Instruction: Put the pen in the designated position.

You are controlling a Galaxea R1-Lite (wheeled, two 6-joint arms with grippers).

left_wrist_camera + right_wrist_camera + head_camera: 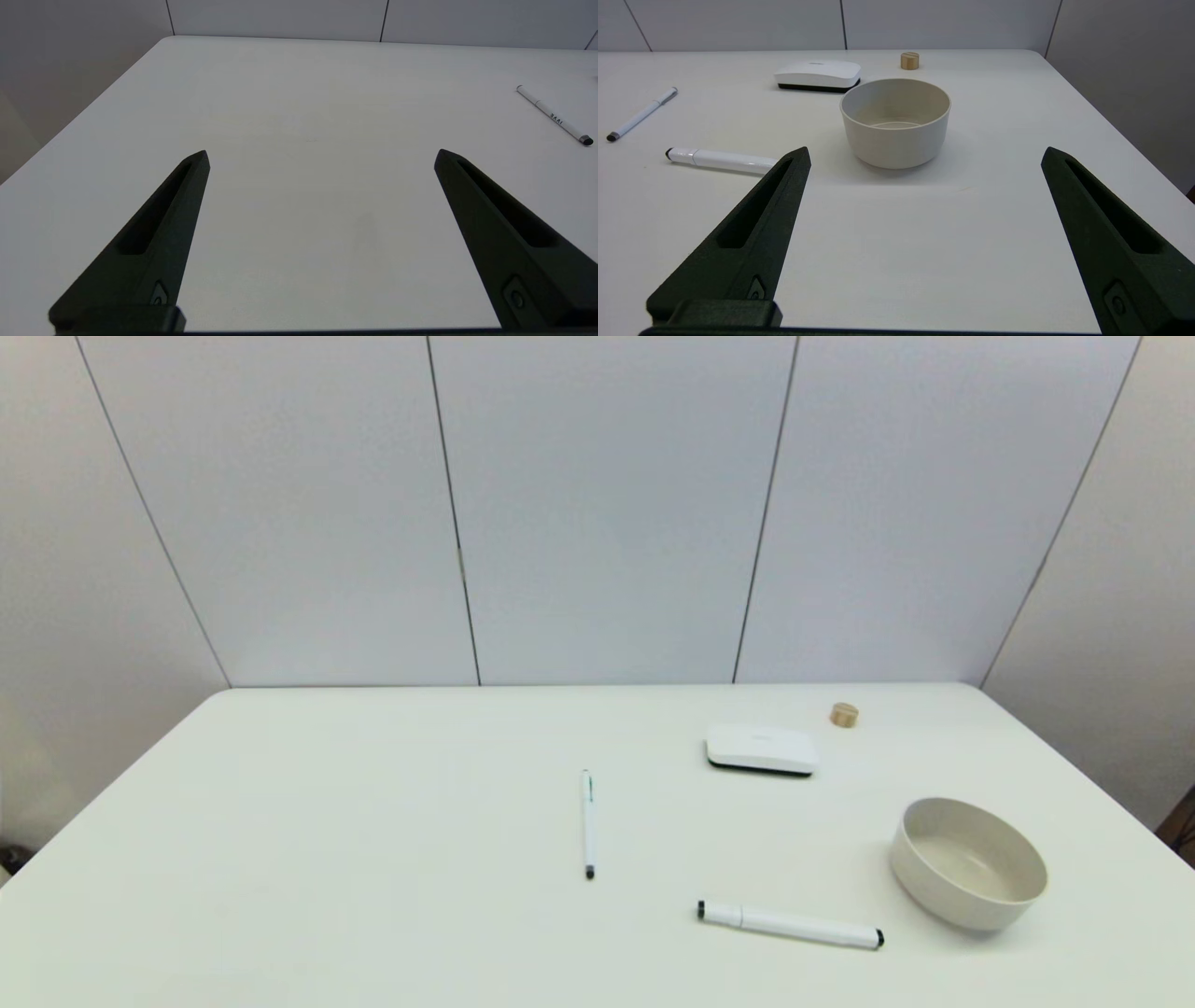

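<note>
The pen [588,823], thin and white with a black tip toward me, lies lengthwise at the table's middle; it also shows as the pen [554,115] and the pen [641,115] in the wrist views. Neither arm appears in the head view. My left gripper [321,156] hovers open over bare table near the front left, well short of the pen. Near the front right, my right gripper [924,155] is open too, with nothing between its fingers, facing the bowl.
A thicker white marker [790,925] with black ends lies front right. A beige bowl [967,863] stands at the right. Behind them sit a white eraser [761,750] and a small wooden cylinder [844,714]. White wall panels close the table's far edge.
</note>
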